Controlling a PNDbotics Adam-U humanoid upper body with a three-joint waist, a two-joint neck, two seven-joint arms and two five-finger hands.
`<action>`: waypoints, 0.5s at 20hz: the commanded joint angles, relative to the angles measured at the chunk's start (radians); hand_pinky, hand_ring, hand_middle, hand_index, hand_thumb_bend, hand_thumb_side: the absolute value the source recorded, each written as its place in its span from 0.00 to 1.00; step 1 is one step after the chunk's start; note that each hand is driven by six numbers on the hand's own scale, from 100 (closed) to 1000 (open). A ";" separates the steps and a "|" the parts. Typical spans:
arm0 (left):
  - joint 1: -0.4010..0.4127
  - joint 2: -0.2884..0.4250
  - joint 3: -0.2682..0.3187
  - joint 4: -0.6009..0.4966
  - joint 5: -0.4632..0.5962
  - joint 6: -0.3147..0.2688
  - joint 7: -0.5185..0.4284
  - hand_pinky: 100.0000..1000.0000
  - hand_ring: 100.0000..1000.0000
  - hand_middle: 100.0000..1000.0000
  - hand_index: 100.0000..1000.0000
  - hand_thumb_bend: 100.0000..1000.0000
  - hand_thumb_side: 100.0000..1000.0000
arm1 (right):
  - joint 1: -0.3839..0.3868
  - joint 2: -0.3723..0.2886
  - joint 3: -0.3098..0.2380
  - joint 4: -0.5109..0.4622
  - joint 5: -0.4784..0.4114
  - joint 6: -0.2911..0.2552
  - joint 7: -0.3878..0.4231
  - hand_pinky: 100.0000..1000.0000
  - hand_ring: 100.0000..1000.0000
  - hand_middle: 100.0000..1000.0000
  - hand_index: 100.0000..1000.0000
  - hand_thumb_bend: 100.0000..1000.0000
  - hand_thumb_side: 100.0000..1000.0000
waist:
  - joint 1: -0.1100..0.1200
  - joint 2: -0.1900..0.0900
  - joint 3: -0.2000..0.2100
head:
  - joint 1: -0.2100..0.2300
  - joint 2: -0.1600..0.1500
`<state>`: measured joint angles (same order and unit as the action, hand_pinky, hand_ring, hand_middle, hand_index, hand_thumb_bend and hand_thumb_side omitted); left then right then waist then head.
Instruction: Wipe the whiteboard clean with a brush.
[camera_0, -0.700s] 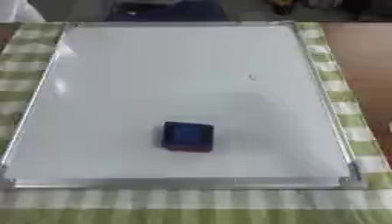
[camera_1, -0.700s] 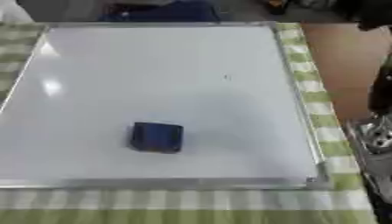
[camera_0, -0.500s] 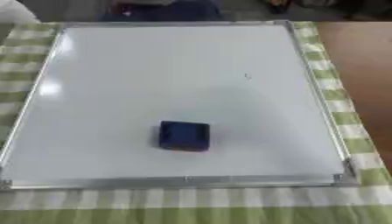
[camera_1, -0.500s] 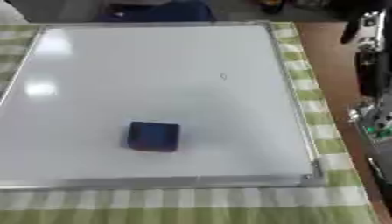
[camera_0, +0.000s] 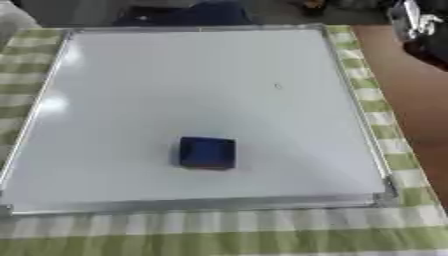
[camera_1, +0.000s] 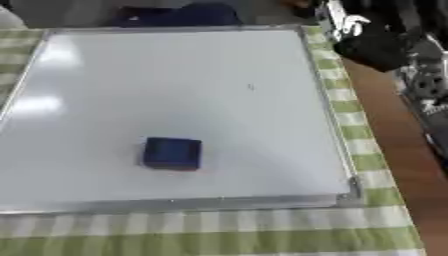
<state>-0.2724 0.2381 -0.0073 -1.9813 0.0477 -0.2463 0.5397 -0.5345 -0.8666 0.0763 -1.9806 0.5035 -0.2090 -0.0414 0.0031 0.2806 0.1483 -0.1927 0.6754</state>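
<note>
Right hand (camera_1: 376, 47) blurred, its fingers unreadable; whiteboard (camera_0: 131, 75) mark (camera_0: 278, 86) too small.

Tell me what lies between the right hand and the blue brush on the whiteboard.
Nothing visible: only bare whiteboard lies between the right hand, at the upper right past the frame, and the brush; a tiny mark is there.

The whiteboard (camera_0: 219, 100) has a smooth, glossy white face that throws back soft glare along its left side, framed in dull silver metal. It lies on a matt woven cloth (camera_0: 219, 235) checked in green and cream, with bare brown wood tabletop (camera_0: 420, 115) showing on the right. The blue brush (camera_0: 207, 152) looks soft and matt on top.
</note>
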 joint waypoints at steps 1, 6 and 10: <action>-0.004 0.026 -0.001 -0.019 0.004 0.000 -0.006 0.56 0.75 0.73 0.59 0.19 1.00 | -0.045 -0.052 0.036 -0.019 0.059 -0.014 0.081 0.65 0.69 0.62 0.00 0.15 0.87 | -0.002 -0.020 0.003 | -0.005 0.001; -0.004 0.027 -0.002 -0.019 0.006 0.000 -0.008 0.56 0.75 0.73 0.59 0.19 1.00 | -0.083 -0.049 0.081 -0.019 0.133 -0.014 0.166 0.67 0.71 0.64 0.00 0.18 0.88 | -0.005 -0.020 0.006 | -0.006 -0.003; -0.010 0.027 -0.009 -0.019 0.010 0.002 -0.014 0.56 0.75 0.74 0.58 0.19 1.00 | -0.120 -0.019 0.129 -0.019 0.155 -0.038 0.199 0.76 0.78 0.71 0.00 0.33 0.84 | -0.015 -0.014 0.015 | -0.014 -0.012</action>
<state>-0.2721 0.2387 -0.0144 -1.9813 0.0543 -0.2431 0.5312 -0.6378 -0.8744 0.1992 -1.9818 0.6453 -0.2384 0.1453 -0.0134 0.2812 0.1639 -0.2036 0.6739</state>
